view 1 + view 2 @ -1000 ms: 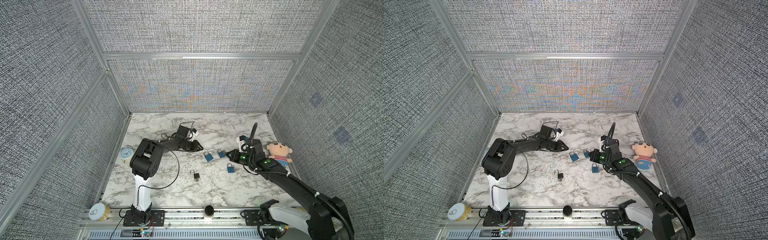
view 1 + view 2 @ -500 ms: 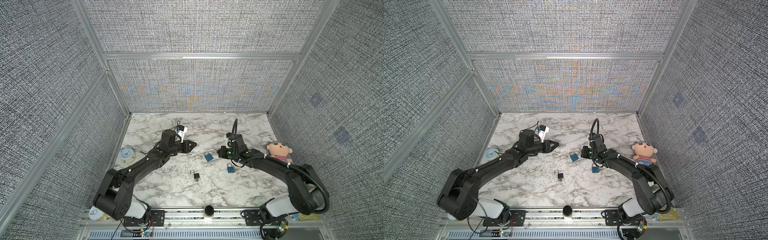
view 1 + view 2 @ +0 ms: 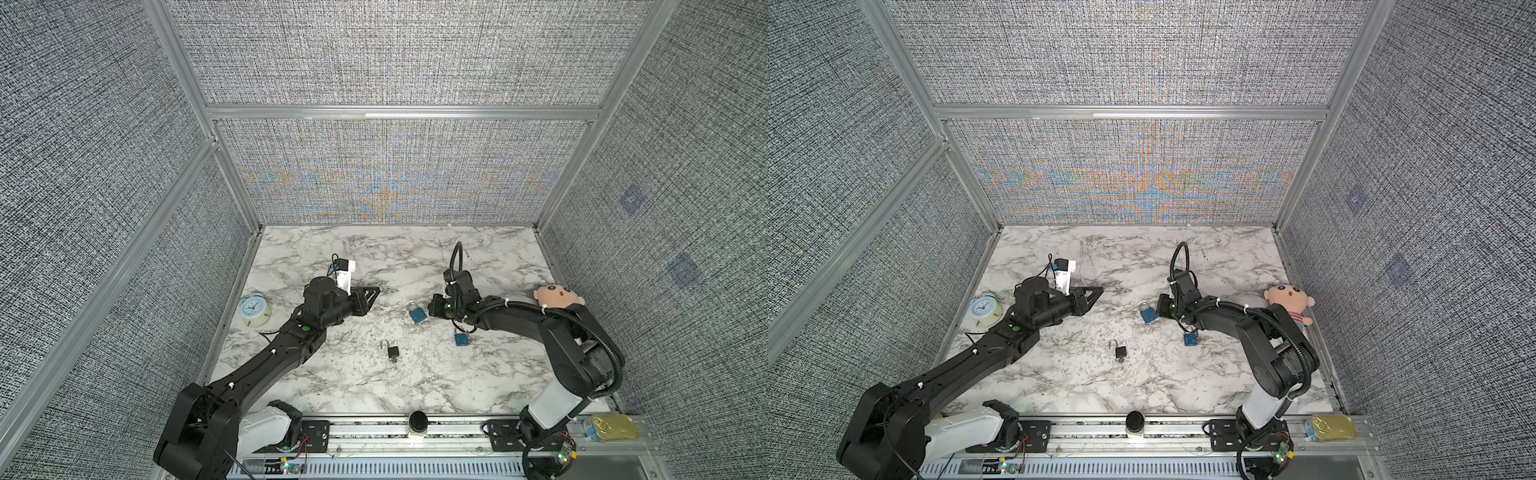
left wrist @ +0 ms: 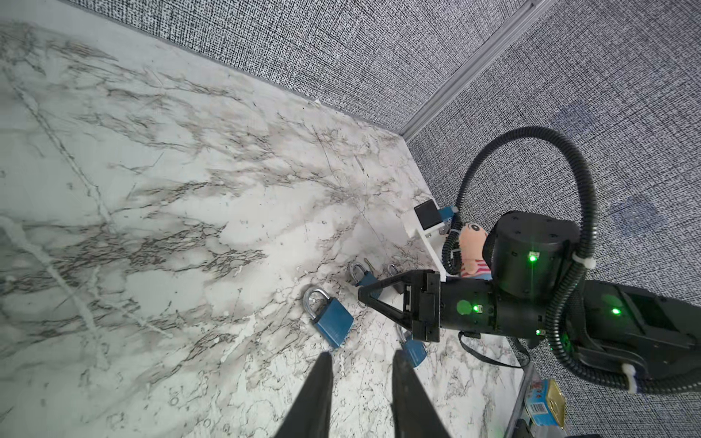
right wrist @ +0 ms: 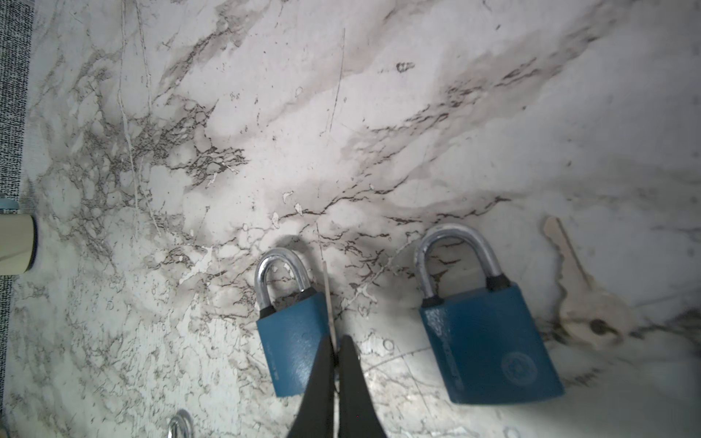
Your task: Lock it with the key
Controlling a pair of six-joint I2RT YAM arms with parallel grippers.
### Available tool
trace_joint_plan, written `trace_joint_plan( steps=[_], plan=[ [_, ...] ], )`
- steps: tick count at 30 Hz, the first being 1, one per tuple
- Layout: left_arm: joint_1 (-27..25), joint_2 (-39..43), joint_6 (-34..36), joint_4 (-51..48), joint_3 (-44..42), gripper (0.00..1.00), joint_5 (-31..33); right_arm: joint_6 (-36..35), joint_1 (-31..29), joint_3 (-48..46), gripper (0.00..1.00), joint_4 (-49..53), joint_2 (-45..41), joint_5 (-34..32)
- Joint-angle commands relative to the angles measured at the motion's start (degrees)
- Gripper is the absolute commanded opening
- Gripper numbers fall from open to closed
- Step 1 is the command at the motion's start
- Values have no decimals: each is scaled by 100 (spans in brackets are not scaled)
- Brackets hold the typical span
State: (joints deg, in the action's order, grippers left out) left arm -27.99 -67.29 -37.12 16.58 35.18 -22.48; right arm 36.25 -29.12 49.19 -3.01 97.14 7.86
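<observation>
My right gripper [image 5: 335, 339] is shut on a thin silver key [image 5: 328, 299], seen edge-on and sticking out past the fingertips. The key's blade lies just beside a small blue padlock [image 5: 294, 341] with its shackle down. A larger blue padlock [image 5: 489, 341] lies next to it. In both top views the right gripper [image 3: 433, 309] hovers low beside a blue padlock [image 3: 417, 314]. A black padlock [image 3: 392, 351] with a raised shackle lies nearer the front. My left gripper [image 4: 362, 354] is open and empty, well left of the locks [image 3: 371, 296].
A second key [image 5: 584, 303] lies flat beside the larger padlock. Another blue padlock [image 3: 462, 340] sits under the right forearm. A pale alarm clock [image 3: 252, 309] stands by the left wall, a plush doll [image 3: 557, 296] by the right wall, a tin [image 3: 615, 428] on the front rail.
The right gripper has moved left with the key and now covers one of the blue padlocks. The left gripper has drawn back slightly to the left. The left arm's elbow has swung outward, the right arm's inward.
</observation>
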Motion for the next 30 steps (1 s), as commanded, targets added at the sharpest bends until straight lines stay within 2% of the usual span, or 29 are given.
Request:
trace_joint_plan(
  steps=[1, 8, 12, 19, 25, 30],
  plan=[
    [4, -64, -23, 186, 51, 30, -46, 124, -2, 44, 4, -174, 107, -30],
    [1, -321, -57, -91, 321, 30, -193, 226, -17, -5, 11, -236, 218, 15],
    [1, -374, -71, -82, 334, 30, -198, 248, -41, -6, 19, -218, 249, 41],
    [8, -358, -76, -126, 338, 30, -182, 203, -82, -1, 21, 18, 21, -67],
    [10, -204, -62, -206, 231, 30, 97, 42, -290, 10, 24, 551, -426, -525],
    [21, 62, -163, -335, -13, 30, 620, -13, -706, -6, 27, 911, -800, -888]
  ],
)
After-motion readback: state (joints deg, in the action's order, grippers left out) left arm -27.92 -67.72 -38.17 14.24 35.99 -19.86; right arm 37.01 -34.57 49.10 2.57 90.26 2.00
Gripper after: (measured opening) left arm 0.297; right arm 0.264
